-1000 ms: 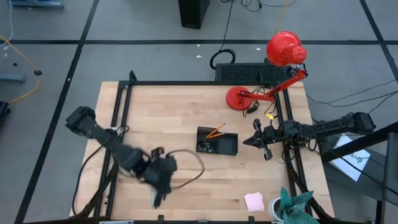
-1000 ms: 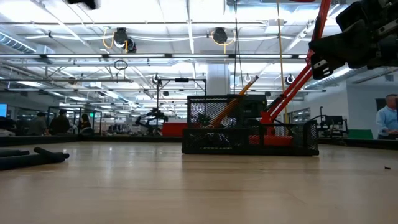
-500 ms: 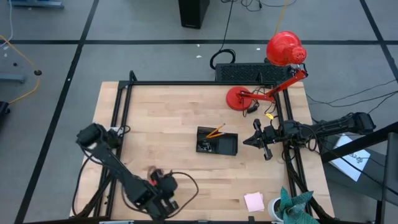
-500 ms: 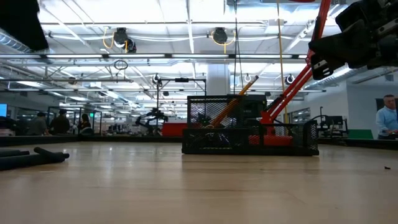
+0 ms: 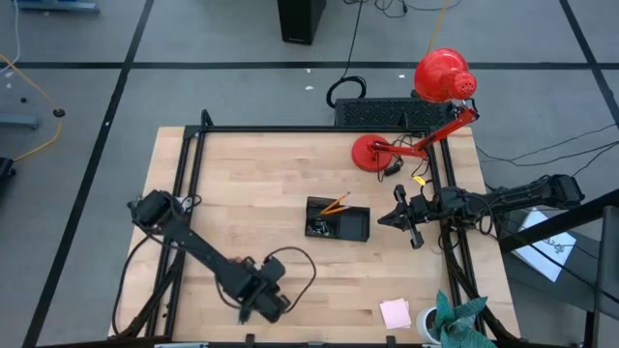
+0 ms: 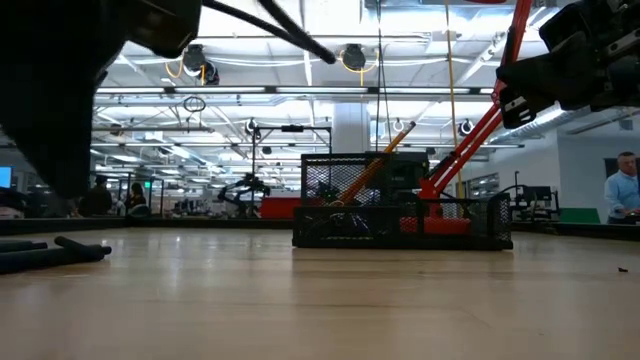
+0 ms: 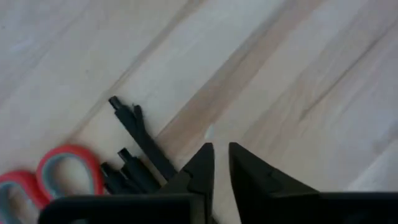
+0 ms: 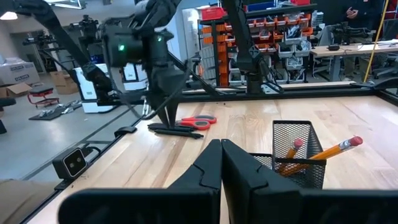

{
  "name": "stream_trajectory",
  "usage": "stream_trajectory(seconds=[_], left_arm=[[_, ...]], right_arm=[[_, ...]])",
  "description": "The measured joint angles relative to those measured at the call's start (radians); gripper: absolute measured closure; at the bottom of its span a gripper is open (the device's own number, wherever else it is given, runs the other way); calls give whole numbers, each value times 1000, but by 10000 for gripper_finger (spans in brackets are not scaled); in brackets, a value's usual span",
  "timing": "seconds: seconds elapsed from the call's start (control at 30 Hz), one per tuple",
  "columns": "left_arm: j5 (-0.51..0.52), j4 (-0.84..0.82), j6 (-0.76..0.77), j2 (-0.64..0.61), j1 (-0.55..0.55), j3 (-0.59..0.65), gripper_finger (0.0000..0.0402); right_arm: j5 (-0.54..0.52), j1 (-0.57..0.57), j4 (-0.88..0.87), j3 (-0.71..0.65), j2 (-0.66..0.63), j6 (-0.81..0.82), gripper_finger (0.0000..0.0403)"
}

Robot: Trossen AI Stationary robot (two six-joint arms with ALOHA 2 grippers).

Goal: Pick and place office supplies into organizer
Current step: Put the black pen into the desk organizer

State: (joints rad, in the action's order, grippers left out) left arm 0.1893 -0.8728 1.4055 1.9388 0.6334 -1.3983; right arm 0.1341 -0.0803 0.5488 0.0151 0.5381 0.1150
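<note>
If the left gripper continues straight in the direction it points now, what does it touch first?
Probably the bare wooden table. The left gripper points down at it just beside the black pens, fingers slightly apart; depth is uncertain.

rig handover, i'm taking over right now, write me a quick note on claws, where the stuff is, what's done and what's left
Left claw: hanging low over the pens and red-handled scissors near the table's front left edge, fingers slightly apart, nothing held.
Right claw: waiting shut and empty just right of the organizer.
Organizer sits mid-table; orange pencils are already leaning in its mesh cup.
Pink sticky-note pad lies at the front right, near the teal cloth.
Done: pencils are in.
Left: the pens, scissors and sticky-note pad still need moving into the organizer.
</note>
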Motion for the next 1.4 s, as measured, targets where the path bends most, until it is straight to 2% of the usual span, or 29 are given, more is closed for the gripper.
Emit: stream_trajectory(seconds=[0.23,0.43,0.8,0.97,1.4], left_arm=[[-121,-81,18,-22,-96,0,277],[-198,-129,-11,-14,-159,0,247],[-215,-125,-116,57,-183,0,243],[-233,-129,-126,104,-193,0,243],[-255,-94,-122,130,-176,-2,243]], right_arm=[[-1,0,2,0,0,-3,403],[0,0,0,0,0,-6,403],[1,0,-9,0,0,-5,403],[1,0,-9,0,0,-3,403],[1,0,-8,0,0,-3,403]])
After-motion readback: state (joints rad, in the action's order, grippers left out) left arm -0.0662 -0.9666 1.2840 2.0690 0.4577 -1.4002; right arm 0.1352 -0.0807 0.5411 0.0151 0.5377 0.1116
